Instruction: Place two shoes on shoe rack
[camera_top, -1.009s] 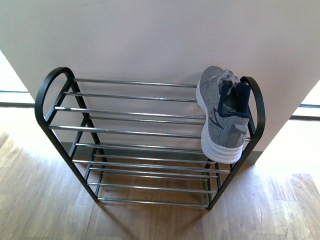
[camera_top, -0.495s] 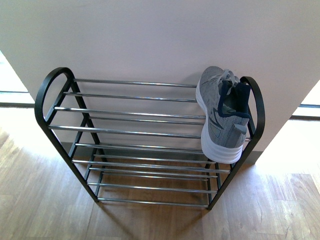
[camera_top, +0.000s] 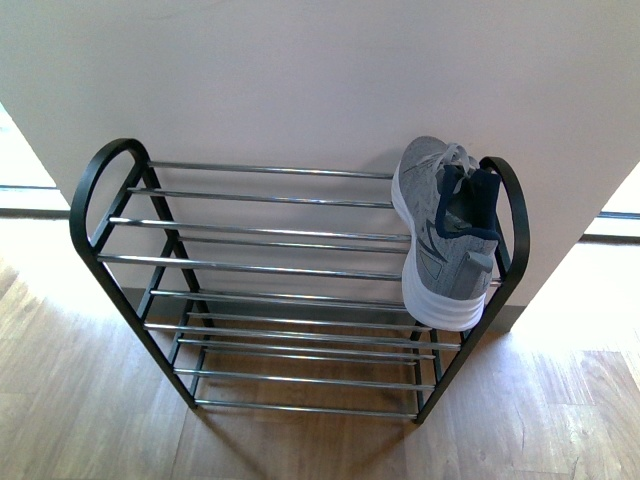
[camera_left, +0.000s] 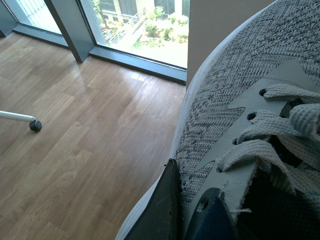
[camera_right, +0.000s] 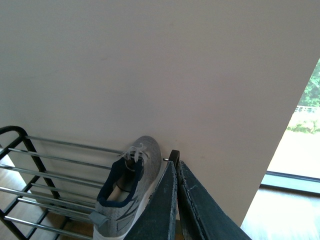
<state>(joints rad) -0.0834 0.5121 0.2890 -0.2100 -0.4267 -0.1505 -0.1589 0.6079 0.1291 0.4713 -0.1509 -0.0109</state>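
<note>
At the right end of the top tier of the shoe rack (camera_top: 100, 190), the first shoe (camera_top: 440, 240) is standing upright on its sole. Its toe is pointing toward the wall (camera_top: 300, 80), its white sole is facing down onto the bars, and its navy opening is facing up beside the right side loop. Its heel is hanging out just past the front bar.

Two shoes are showing in all, with one rack, and four chrome bars are running across that top tier. From the first shoe over to the left loop those bars are showing as bare chrome, so most of the tier's width is lying open. Lower tiers are sitting beneath it, and the rack is standing on the wooden floor (camera_top: 80, 400), backed against the wall.

The second shoe (camera_left: 225, 100) is filling the left wrist view, raised above the floor. The left gripper (camera_left: 187, 200) is clamping it near the laces, with one dark finger (camera_left: 165, 210) pressing against its outer side. Behind it a window (camera_left: 145, 25) is meeting the floor, and a small caster (camera_left: 35, 125) is resting well off to the side.

The right gripper (camera_right: 176, 165) is carrying nothing, its two fingers pressing flat together. It is hovering apart from the rack, looking down on the first shoe and the right loop.
</note>
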